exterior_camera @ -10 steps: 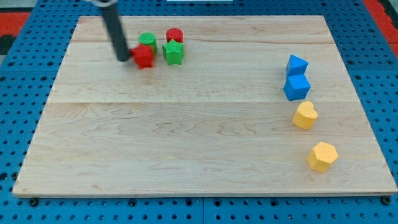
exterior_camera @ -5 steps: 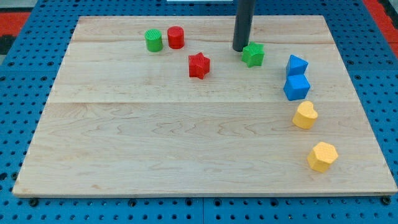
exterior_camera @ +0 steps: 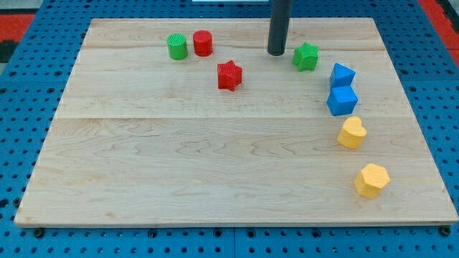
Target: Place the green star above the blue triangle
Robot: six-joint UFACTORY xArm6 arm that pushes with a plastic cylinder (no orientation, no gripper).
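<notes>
Sitting near top: tip (exterior_camera: 277, 53) just left of green star (exterior_camera: 306, 56), apart. No fingers. Needing gentle rightward-upward push, clearing blue triangle (exterior_camera: 342, 74).

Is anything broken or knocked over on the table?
Nothing looks broken or tipped. All the blocks sit flat on the wooden board. My tip stands just left of the green star, not touching it. The star is up and left of the blue triangle.

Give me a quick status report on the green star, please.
My tip just left of the green star, apart from it. Star sits up-left of the blue triangle, not yet above it. Nothing between them.
</notes>
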